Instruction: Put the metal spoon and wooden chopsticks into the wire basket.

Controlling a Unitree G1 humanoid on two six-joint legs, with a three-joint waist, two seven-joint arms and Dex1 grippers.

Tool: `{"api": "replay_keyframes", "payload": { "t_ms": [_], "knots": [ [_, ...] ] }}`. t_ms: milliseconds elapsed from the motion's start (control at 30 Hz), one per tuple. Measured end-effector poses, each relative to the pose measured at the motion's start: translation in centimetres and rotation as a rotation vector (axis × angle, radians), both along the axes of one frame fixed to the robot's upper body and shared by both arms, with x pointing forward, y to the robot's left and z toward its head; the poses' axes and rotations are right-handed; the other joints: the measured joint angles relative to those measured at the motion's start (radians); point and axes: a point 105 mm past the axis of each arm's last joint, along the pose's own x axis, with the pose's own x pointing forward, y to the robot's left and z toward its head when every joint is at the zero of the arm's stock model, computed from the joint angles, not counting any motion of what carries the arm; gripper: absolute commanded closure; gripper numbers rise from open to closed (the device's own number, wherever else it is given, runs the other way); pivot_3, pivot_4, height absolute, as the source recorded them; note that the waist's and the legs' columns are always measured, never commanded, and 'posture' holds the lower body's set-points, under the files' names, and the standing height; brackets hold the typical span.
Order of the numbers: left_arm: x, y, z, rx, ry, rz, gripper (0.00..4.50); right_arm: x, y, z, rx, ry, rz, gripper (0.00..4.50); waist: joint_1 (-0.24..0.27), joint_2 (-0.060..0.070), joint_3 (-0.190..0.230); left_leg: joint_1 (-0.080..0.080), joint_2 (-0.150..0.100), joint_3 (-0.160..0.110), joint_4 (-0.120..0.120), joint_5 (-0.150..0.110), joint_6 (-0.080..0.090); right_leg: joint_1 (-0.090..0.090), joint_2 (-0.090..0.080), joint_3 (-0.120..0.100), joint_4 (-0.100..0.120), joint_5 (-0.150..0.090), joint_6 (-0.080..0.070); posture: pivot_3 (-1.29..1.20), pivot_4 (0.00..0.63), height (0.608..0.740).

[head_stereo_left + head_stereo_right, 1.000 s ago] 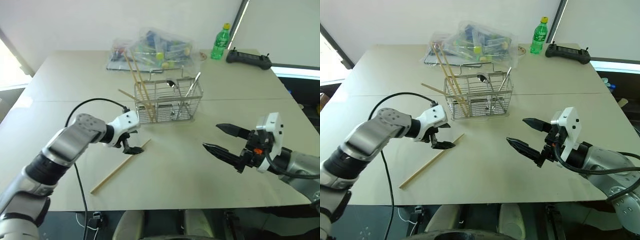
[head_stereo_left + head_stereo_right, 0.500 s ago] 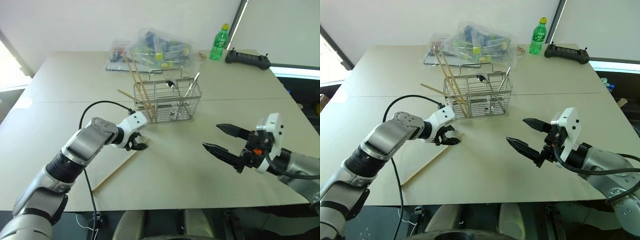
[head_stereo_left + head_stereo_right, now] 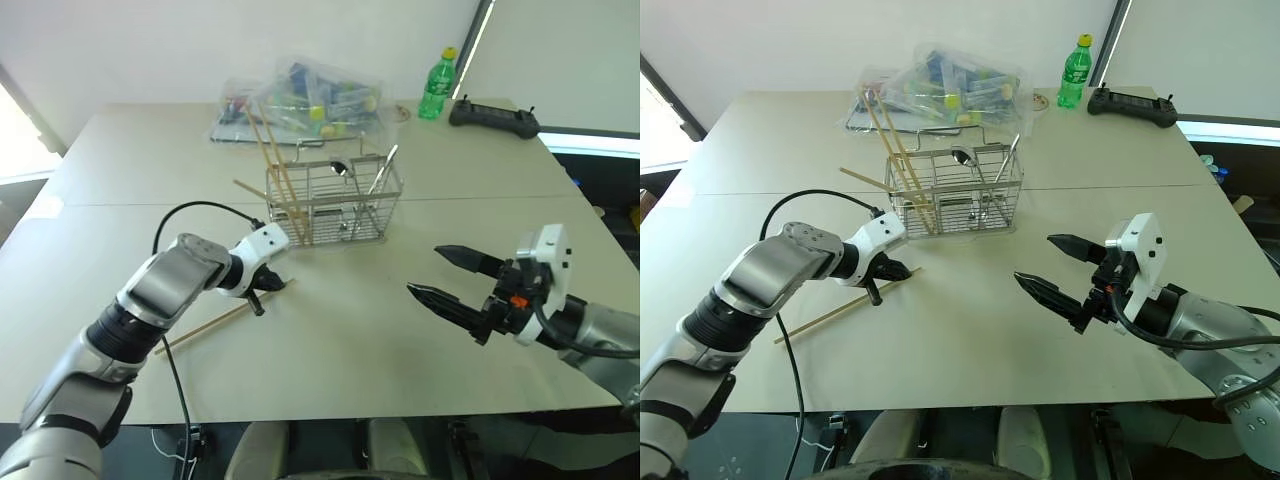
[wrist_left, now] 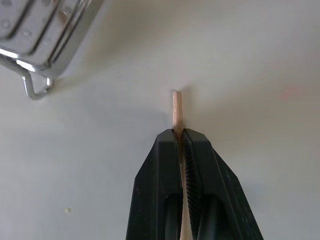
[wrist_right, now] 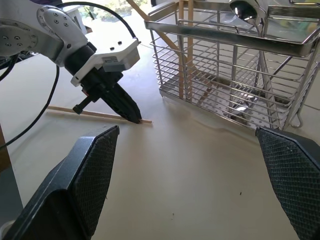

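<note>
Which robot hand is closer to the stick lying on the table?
Left. The left gripper is shut on that wooden chopstick; the right gripper hovers open, well off to its right.

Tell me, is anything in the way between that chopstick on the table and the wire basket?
Nothing visible. The left gripper is shut on the chopstick, and bare table separates it from the wire basket.
</note>
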Motion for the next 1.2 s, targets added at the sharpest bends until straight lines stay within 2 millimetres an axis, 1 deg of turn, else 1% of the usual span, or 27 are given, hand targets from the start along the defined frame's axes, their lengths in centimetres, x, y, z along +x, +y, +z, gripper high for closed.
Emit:
{"api": "replay_keyframes", "payload": {
  "t_ms": [67, 133, 200, 267, 333, 367, 433, 500, 533, 567, 600, 667, 700, 733, 833, 867, 933, 967, 1100, 1133, 1200],
  "knots": [
    [-0.6, 1.8, 0.0, 0.03, 0.016, 0.017, 4.46, 0.1, -0.1, 0.1, 0.001, -0.004, 0.001, 0.0, -0.006, 0.0, 0.0, 0.001, 0.0, 0.0, -0.001, 0.0, 0.0, -0.001, 0.0, 0.0, 0.0, 0.0, 0.0, 0.0, 0.15, 0.731],
    [-1.1, 4.4, 0.0, 0.074, 0.032, 0.062, 4.46, 0.1, -0.2, 0.1, 0.003, -0.001, -0.001, 0.0, -0.014, 0.0, 0.0, 0.002, 0.001, 0.0, -0.003, 0.0, 0.0, 0.0, 0.0, 0.0, 0.0, 0.0, 0.0, 0.0, 0.15, 0.731],
    [-1.1, 6.6, 0.1, 0.095, 0.032, 0.125, 4.46, 0.1, -0.2, 0.0, 0.003, 0.001, 0.002, 0.0, -0.016, 0.001, 0.0, 0.004, 0.001, 0.0, -0.005, 0.0, 0.0, 0.0, 0.0, 0.0, 0.0, 0.0, 0.0, 0.0, 0.15, 0.731],
    [-0.5, 8.5, 0.4, 0.096, 0.022, 0.207, 4.46, 0.1, -0.2, 0.0, 0.005, 0.004, 0.004, 0.0, -0.015, 0.001, 0.0, 0.004, 0.001, 0.0, -0.005, 0.0, 0.0, 0.001, 0.0, 0.0, 0.0, -0.002, 0.002, 0.0, 0.15, 0.731],
    [1.2, 11.4, 1.1, 0.076, -0.035, 0.371, 4.46, 0.1, -0.2, 0.0, 0.006, 0.006, 0.007, 0.0, -0.012, -0.001, 0.001, 0.004, 0.001, -0.001, -0.005, 0.0, 0.0, 0.0, 0.0, 0.0, 0.0, -0.003, 0.003, 0.0, 0.15, 0.731],
    [2.3, 12.3, 1.8, 0.041, -0.079, 0.442, 4.46, 0.1, -0.3, 0.0, 0.007, 0.007, 0.006, 0.0, -0.01, -0.001, 0.001, 0.004, 0.001, -0.002, -0.004, 0.0, 0.0, 0.001, 0.0, 0.0, 0.0, -0.002, 0.003, 0.0, 0.15, 0.731],
    [5.9, 12.5, 5.6, -0.145, -0.286, 0.565, 4.46, 0.3, -0.3, 0.0, 0.01, 0.005, 0.01, 0.0, 0.01, -0.003, 0.002, 0.001, 0.0, -0.004, -0.002, 0.0, 0.0, 0.0, 0.0, -0.001, 0.0, -0.002, 0.003, 0.0, 0.15, 0.731],
    [7.6, 12.7, 9.1, -0.272, -0.445, 0.622, 4.46, 0.3, -0.2, 0.3, 0.008, -0.007, 0.018, 0.0, 0.015, -0.004, 0.0, -0.001, -0.001, -0.004, 0.0, 0.0, -0.001, 0.0, -0.001, -0.002, -0.001, 0.002, 0.004, 0.0, 0.15, 0.731],
    [8.7, 12.3, 11.6, -0.423, -0.543, 0.668, 4.46, 0.4, -0.3, 0.3, 0.01, -0.003, 0.015, 0.0, 0.023, -0.004, 0.0, -0.002, -0.002, -0.004, 0.001, 0.0, -0.001, 0.0, -0.002, -0.002, 0.0, 0.002, 0.005, 0.0, 0.15, 0.731],
    [9.6, 11.6, 14.6, -0.577, -0.645, 0.7, 4.46, 0.6, -0.3, 0.3, 0.013, 0.0, 0.017, 0.0, 0.032, -0.006, 0.001, -0.005, -0.002, -0.004, 0.002, 0.0, -0.001, -0.002, -0.001, -0.002, -0.001, 0.004, 0.007, 0.0, 0.15, 0.731],
    [9.9, 11.2, 17.9, -0.702, -0.758, 0.722, 4.46, 0.7, -0.1, 0.5, 0.014, -0.008, 0.027, 0.0, 0.035, -0.008, 0.001, -0.007, -0.002, -0.005, 0.004, 0.001, -0.001, -0.004, -0.001, -0.003, -0.001, 0.006, 0.009, 0.0, 0.15, 0.731],
    [9.4, 11.7, 22.7, -0.813, -0.955, 0.739, 4.46, 0.7, 0.0, 0.8, 0.006, -0.019, 0.036, 0.0, 0.03, -0.007, 0.0, -0.005, -0.003, 0.0, 0.004, 0.0, -0.001, -0.002, -0.002, 0.0, -0.001, 0.006, 0.009, 0.0, 0.15, 0.731],
    [9.0, 11.5, 24.5, -0.867, -1.016, 0.715, 4.46, 0.8, -0.1, 0.7, 0.007, -0.012, 0.034, 0.0, 0.028, -0.006, -0.001, -0.004, -0.004, 0.002, 0.004, 0.0, -0.001, -0.002, -0.002, 0.001, -0.002, 0.006, 0.009, 0.0, 0.15, 0.731],
    [8.5, 10.7, 26.1, -0.922, -1.063, 0.673, 4.46, 0.8, -0.2, 0.5, 0.008, -0.004, 0.032, 0.0, 0.029, -0.006, -0.001, -0.004, -0.004, 0.002, 0.003, 0.0, -0.001, -0.002, -0.002, 0.001, -0.002, 0.006, 0.009, 0.0, 0.15, 0.731],
    [7.4, 7.4, 29.5, -1.068, -1.099, 0.515, 4.46, 1.0, -0.1, 0.7, 0.006, -0.003, 0.037, 0.0, 0.031, -0.006, 0.0, -0.005, -0.004, 0.003, 0.004, 0.0, 0.0, -0.001, -0.001, 0.0, -0.001, 0.006, 0.009, 0.0, 0.15, 0.731],
    [7.0, 6.6, 30.2, -1.095, -1.103, 0.473, 4.46, 1.0, -0.1, 0.7, 0.004, -0.003, 0.037, 0.0, 0.031, -0.006, 0.0, -0.005, -0.004, 0.003, 0.005, 0.0, 0.0, -0.001, -0.001, 0.0, -0.001, 0.006, 0.009, 0.0, 0.15, 0.731],
    [5.8, 4.3, 31.8, -1.138, -1.115, 0.362, 4.46, 1.0, -0.1, 0.7, 0.001, -0.002, 0.038, 0.0, 0.03, -0.006, -0.001, -0.004, -0.004, 0.004, 0.005, 0.0, 0.0, 0.001, 0.0, 0.0, -0.001, 0.006, 0.009, 0.0, 0.15, 0.731],
    [5.4, 3.4, 32.1, -1.149, -1.113, 0.319, 4.46, 1.0, -0.1, 0.7, 0.001, -0.002, 0.038, 0.0, 0.03, -0.006, -0.001, -0.003, -0.003, 0.004, 0.005, 0.0, 0.0, 0.002, 0.0, 0.0, -0.001, 0.006, 0.009, 0.0, 0.15, 0.731],
    [4.7, -0.1, 31.8, -1.183, -1.049, 0.188, 4.46, 1.0, -0.2, 0.6, 0.001, 0.001, 0.033, 0.0, 0.029, -0.006, -0.001, -0.002, -0.002, 0.004, 0.008, 0.0, 0.0, 0.002, 0.001, 0.0, -0.001, 0.006, 0.009, 0.0, 0.15, 0.731],
    [4.6, -0.8, 31.7, -1.187, -1.03, 0.164, 4.46, 1.0, -0.2, 0.6, 0.001, 0.003, 0.03, 0.0, 0.029, -0.006, -0.001, -0.002, -0.002, 0.004, 0.008, 0.0, 0.0, 0.002, 0.001, 0.0, 0.0, 0.006, 0.009, 0.0, 0.15, 0.731],
    [4.5, -1.5, 31.5, -1.201, -1.005, 0.145, 4.46, 0.9, -0.2, 0.4, 0.005, 0.007, 0.023, 0.0, 0.028, -0.006, -0.001, -0.002, -0.002, 0.004, 0.008, 0.0, 0.0, 0.002, 0.001, 0.0, 0.0, 0.006, 0.009, 0.0, 0.15, 0.731]
  ]
}}
